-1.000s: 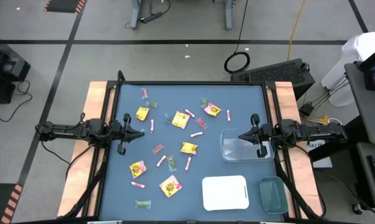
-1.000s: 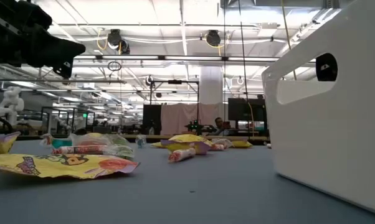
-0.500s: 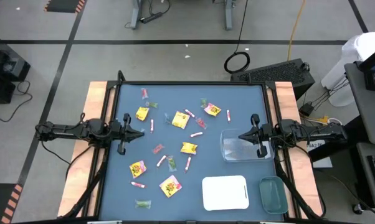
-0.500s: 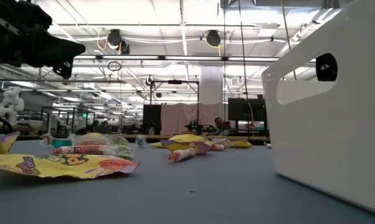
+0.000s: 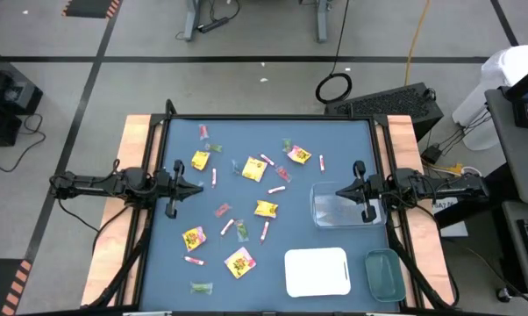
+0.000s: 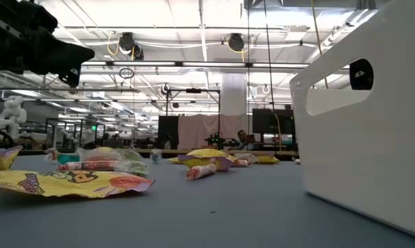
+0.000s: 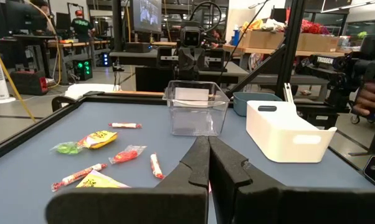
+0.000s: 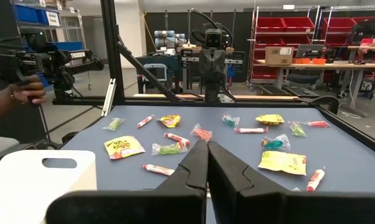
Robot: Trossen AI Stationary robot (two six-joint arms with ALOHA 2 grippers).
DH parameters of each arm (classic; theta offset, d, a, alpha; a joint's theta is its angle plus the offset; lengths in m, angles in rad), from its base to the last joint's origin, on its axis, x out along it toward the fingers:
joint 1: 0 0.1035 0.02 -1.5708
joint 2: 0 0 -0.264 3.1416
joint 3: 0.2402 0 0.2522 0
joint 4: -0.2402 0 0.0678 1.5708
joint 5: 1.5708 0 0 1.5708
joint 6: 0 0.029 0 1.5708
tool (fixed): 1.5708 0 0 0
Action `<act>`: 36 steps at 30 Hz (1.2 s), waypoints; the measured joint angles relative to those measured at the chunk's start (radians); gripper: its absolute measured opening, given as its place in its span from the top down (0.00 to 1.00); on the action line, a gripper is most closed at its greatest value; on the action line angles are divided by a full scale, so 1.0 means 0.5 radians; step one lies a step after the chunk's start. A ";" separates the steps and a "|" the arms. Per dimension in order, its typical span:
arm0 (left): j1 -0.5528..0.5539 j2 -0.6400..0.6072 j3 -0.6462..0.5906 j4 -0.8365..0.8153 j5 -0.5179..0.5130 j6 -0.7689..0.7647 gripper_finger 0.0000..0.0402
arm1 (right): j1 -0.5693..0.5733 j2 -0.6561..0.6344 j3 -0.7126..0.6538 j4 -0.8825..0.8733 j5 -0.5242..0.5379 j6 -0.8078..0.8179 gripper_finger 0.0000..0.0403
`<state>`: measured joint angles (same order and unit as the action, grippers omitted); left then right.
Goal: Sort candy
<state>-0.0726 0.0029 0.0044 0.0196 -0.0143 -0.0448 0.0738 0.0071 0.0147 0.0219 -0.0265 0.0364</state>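
The candy lies scattered over the blue table top (image 5: 334, 140): yellow square packets (image 5: 253, 169), thin pink-red sticks (image 5: 228, 227) and small green wrapped pieces (image 5: 201, 287). My left gripper (image 5: 200, 187) hovers shut at the table's left edge, pointing level toward the middle, with nothing in it. My right gripper (image 5: 338, 191) hovers shut at the right edge, above the clear tray (image 5: 341, 205), also with nothing in it. In the left wrist view the shut fingers (image 7: 207, 163) point at the clear tray (image 7: 195, 107); in the right wrist view the shut fingers (image 8: 206, 163) point at the candy (image 8: 124, 147).
A white tray (image 5: 317, 271) and a green-tinted tray (image 5: 383, 273) stand near the front right corner. Wooden strips (image 5: 132, 140) border the table's left and right sides. A person's hand (image 8: 27, 92) holds a device beyond the table. The white tray (image 6: 366, 117) fills the low view's right.
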 joint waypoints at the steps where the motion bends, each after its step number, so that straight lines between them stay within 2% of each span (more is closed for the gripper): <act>1: 0.000 0.000 0.000 0.001 0.000 0.000 1.00 | 0.000 0.000 0.000 0.000 0.000 0.006 1.00; 21: 0.001 0.006 0.029 0.021 -0.066 -0.086 1.00 | 0.000 0.000 -0.001 0.005 0.000 0.008 1.00; 29: 0.001 0.067 0.238 0.024 -0.090 -0.091 1.00 | 0.000 0.000 -0.001 0.006 0.000 0.008 1.00; 36: 0.001 0.236 0.552 -0.171 -0.089 -0.037 1.00 | 0.000 0.000 -0.001 0.006 0.000 0.008 1.00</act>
<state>-0.0723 0.1209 0.2804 -0.0660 -0.0589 -0.0635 0.0738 0.0070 0.0143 0.0250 -0.0265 0.0402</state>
